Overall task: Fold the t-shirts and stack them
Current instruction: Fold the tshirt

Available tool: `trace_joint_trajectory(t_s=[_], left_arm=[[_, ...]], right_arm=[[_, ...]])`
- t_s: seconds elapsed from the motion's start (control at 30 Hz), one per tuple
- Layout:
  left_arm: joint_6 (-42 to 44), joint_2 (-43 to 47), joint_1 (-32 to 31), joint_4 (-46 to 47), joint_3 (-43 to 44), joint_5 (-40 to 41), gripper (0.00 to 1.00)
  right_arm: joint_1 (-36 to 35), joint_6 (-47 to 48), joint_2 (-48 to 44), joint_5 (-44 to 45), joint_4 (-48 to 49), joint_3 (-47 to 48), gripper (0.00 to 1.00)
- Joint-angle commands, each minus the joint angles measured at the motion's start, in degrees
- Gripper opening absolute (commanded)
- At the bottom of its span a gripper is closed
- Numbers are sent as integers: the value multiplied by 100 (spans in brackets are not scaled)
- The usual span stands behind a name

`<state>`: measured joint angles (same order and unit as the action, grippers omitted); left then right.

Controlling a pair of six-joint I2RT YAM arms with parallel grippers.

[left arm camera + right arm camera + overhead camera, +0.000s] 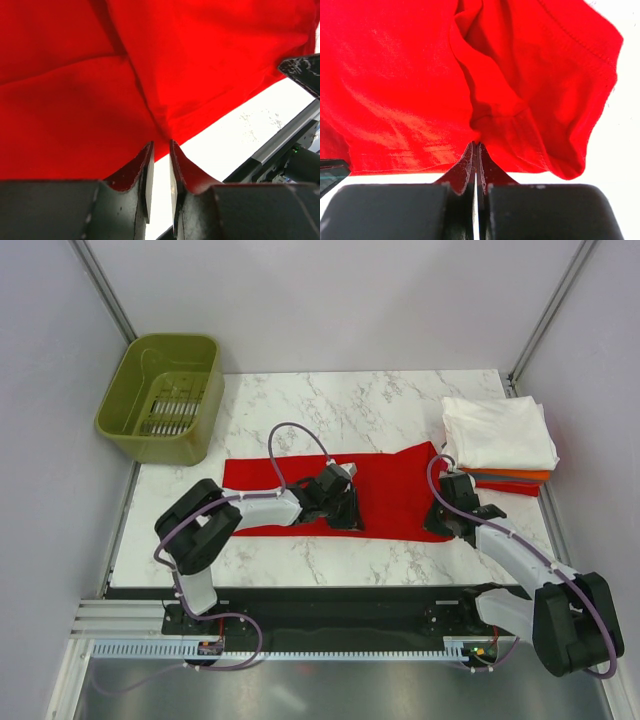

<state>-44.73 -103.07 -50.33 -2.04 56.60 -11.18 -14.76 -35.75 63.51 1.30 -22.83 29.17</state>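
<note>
The bright red t-shirt [392,492] lies spread across the middle of the marble table. It also fills the left wrist view [75,100] and the right wrist view [410,90]. My left gripper [346,516] is at its near edge. Its jaws [161,143] stand narrowly apart, and creases in the cloth run to their tips. My right gripper [440,522] is at the shirt's right near corner, and its jaws [476,145] are shut on a bunched fold by the hem. A stack of folded shirts stands at the back right, white [498,430] on top, then orange [520,476] and red [522,488].
An olive-green plastic basket [165,395] stands at the table's back left corner. The table's near edge and a metal rail [280,145] lie just to the near side of the left gripper. Grey walls close in the left and right sides.
</note>
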Motion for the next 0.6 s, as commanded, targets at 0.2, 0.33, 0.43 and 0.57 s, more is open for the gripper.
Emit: trace_joint_trajectory(t_s=[0.2, 0.33, 0.43, 0.57], left_arm=[[-264, -363, -91, 134, 360, -218, 25], [-352, -442, -118, 169, 422, -236, 30], [-387, -399, -144, 169, 387, -209, 35], [-431, -337, -135, 354, 370, -192, 34]], right_arm=[[26, 6, -207, -112, -37, 89, 0], [35, 15, -233, -121, -64, 107, 0], [26, 33, -268, -113, -90, 98, 0], [26, 41, -286, -104, -99, 107, 0]])
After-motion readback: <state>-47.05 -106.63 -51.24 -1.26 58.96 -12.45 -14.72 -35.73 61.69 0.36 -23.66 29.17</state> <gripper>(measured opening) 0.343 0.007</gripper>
